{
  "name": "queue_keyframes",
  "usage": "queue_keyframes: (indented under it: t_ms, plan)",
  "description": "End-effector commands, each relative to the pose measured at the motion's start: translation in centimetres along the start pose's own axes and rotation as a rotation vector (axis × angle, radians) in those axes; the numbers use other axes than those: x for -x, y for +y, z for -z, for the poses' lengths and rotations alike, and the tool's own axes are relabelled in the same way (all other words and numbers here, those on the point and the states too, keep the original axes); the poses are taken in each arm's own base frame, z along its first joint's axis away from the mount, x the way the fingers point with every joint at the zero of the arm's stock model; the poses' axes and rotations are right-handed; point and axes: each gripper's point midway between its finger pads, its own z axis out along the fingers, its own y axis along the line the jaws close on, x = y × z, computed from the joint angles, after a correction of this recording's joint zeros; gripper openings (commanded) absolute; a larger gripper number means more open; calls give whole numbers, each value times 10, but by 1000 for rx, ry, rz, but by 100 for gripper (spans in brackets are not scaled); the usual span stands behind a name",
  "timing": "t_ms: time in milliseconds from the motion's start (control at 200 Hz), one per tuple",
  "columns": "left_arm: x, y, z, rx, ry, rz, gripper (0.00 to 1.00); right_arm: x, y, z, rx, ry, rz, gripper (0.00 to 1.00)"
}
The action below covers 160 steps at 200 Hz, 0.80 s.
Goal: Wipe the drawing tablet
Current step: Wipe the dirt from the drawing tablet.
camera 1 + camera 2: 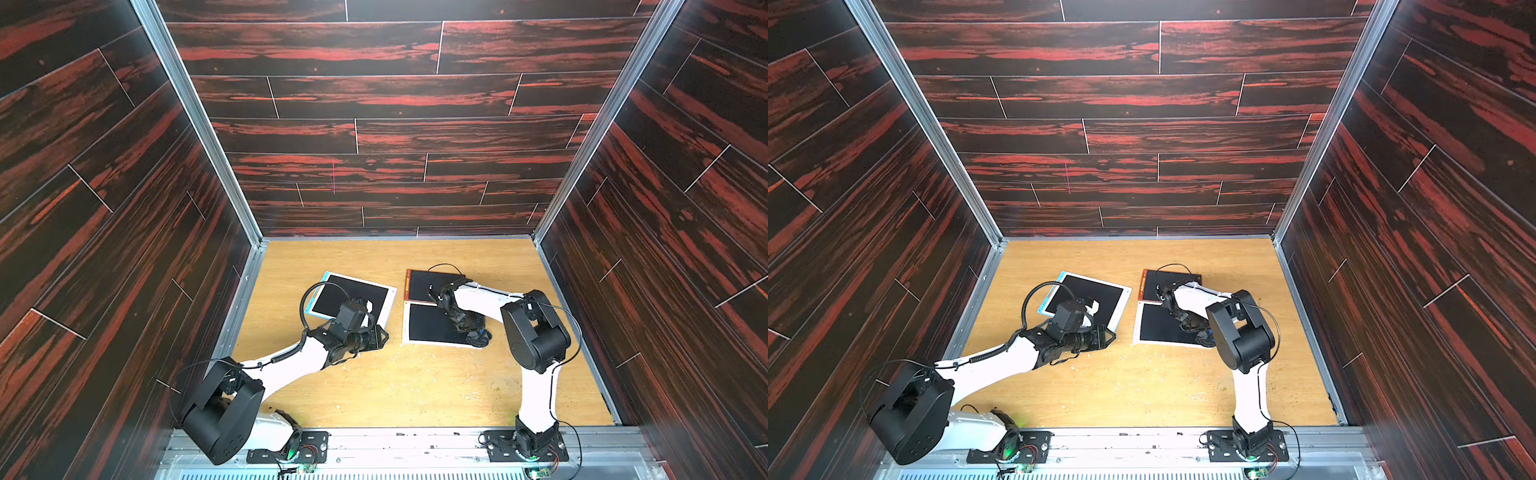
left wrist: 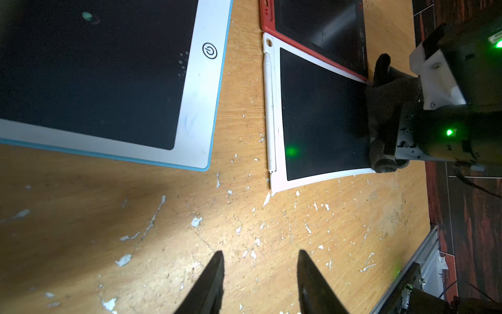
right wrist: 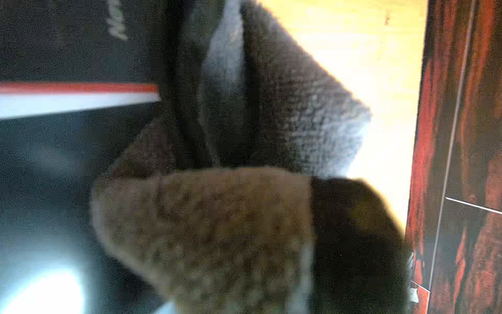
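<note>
The right hand [image 1: 476, 334] is closed on a dark, fuzzy cloth [image 2: 385, 108]. It presses the cloth down at the far right edge of the white-framed drawing tablet [image 2: 320, 114], toward the front corner, away from the red-framed tablet [image 2: 320, 24] behind it. In the right wrist view the bunched cloth [image 3: 217, 231] fills most of the picture and hides the fingers, and part of it lies over the tablet's edge onto the worktop [image 1: 415, 386].

The left hand [image 2: 260, 255] hovers over bare worktop with its fingers apart and nothing between them, near the corner of the blue-edged tablet [image 2: 95, 76].

Wiping appears to be under way on the white-framed tablet. Its dark screen shows no strokes in the left wrist view, only a green glint that is likely a reflected lamp. Its stylus [image 2: 270, 108] is clipped along the side away from the cloth. I cannot tell how much of that screen the cloth has covered. The blue-edged tablet carries a small pale mark on its screen and smudges on its frame, so if it counts, it remains to be done.
</note>
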Motion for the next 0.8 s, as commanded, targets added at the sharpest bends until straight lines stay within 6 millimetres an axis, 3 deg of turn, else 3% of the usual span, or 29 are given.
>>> queue_keyframes:
  t_ms: [0,261,431,546,661,797]
  plan:
    - [5,-9,2,-16,-3,-11,45,-1,63,9,273,39,15,0]
    - [3,-4,0,-2,0,-3,45,1,122,46,391,31,117,0]
    - [1,-4,-1,-4,10,-1,45,-6,170,74,524,57,174,0]
    - [-1,-3,0,-1,15,-4,45,-12,191,86,627,93,190,0]
    - [0,-4,3,7,14,-14,45,-16,181,74,619,120,179,0]
    - [4,-6,2,3,9,-16,45,-24,128,37,582,157,78,0]
